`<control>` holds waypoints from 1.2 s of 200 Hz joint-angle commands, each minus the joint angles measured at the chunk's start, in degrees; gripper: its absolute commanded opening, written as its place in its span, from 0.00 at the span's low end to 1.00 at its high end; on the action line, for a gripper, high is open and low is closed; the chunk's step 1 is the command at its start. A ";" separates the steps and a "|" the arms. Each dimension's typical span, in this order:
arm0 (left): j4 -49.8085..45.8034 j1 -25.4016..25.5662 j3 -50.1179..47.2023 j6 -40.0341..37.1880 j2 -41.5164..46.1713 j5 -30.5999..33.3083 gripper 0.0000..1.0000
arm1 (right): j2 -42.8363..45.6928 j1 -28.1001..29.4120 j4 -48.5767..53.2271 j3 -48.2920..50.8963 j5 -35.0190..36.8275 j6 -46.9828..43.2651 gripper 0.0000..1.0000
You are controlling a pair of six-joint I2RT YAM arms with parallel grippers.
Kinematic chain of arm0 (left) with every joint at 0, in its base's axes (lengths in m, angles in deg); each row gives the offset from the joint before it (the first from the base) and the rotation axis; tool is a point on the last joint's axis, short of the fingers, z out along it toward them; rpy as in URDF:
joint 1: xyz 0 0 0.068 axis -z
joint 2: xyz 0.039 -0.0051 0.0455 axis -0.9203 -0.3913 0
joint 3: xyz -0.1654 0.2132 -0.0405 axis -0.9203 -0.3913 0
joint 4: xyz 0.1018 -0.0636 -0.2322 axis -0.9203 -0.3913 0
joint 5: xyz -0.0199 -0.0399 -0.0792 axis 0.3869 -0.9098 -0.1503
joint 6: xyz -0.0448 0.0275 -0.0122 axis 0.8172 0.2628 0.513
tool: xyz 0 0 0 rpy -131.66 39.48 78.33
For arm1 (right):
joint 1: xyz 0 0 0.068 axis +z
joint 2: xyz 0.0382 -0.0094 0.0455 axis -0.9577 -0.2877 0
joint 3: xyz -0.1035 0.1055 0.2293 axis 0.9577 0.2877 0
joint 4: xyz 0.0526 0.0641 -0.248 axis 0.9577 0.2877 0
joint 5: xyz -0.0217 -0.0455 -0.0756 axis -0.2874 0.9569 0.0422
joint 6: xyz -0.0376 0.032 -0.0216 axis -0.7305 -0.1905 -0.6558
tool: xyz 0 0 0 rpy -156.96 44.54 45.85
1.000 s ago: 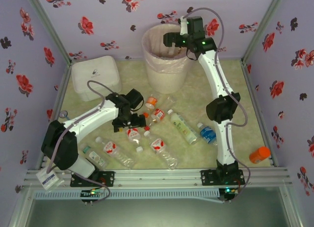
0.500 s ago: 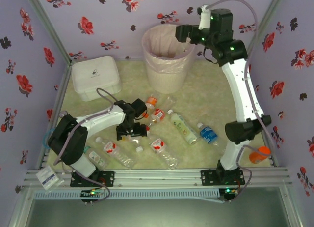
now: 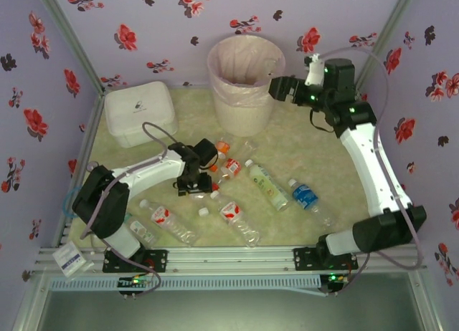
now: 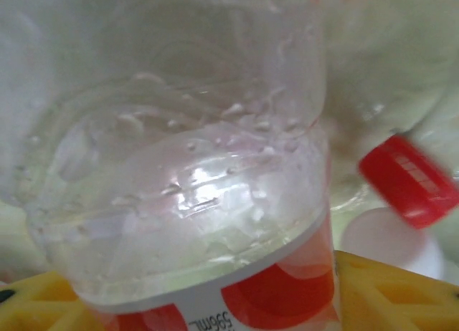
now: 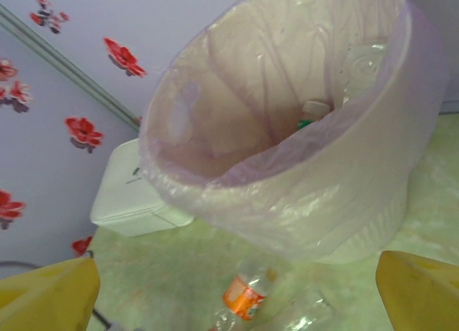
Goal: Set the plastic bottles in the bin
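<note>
Several plastic bottles lie on the green mat, among them an orange-capped one [image 3: 222,146], a green-labelled one [image 3: 265,184], a blue-labelled one [image 3: 305,195] and a red-labelled one [image 3: 231,213]. My left gripper [image 3: 196,181] is down on the mat. In the left wrist view my left gripper [image 4: 215,302] is closing on a clear red-labelled bottle [image 4: 193,202], one yellow finger [image 4: 387,295] on each side. The pale-pink bin [image 3: 245,84] stands at the back. My right gripper [image 3: 276,87] hovers open just right of the bin's rim. The bin [image 5: 323,195] holds a few bottles [image 5: 310,112].
A white lidded box [image 3: 140,112] sits left of the bin and appears as a white box [image 5: 136,202] in the right wrist view. An orange-labelled bottle [image 5: 244,299] lies below the bin. Flowered walls enclose three sides. A red cap [image 4: 409,180] and a white cap [image 4: 387,238] lie beside the red-labelled bottle.
My left gripper is closing from wide open onto the red-labelled bottle. My right arm has swung from above the bin out to its right side and higher.
</note>
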 commanded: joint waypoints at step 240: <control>27.85 -1.63 4.84 -37.26 12.12 -26.55 0.32 | 2.15 14.55 -26.49 20.73 -3.03 17.50 0.98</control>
